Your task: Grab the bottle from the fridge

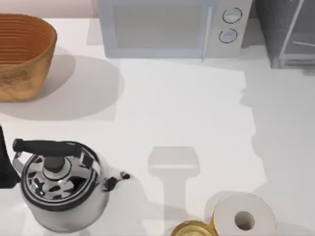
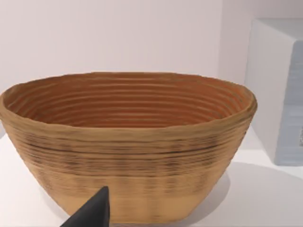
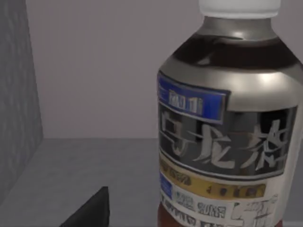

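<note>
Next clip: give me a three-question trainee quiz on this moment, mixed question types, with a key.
1. True or false: the toilet-paper roll lies in the basket.
2. Multiple choice: in the right wrist view, the bottle stands A) on the open table, B) on a grey floor between grey walls, C) in the basket.
3. Fill in: the kettle sits near the table's front ____ corner in the top view.

Key: 1 false, the roll is on the table beside the gold tin; 2 B; 3 left.
</note>
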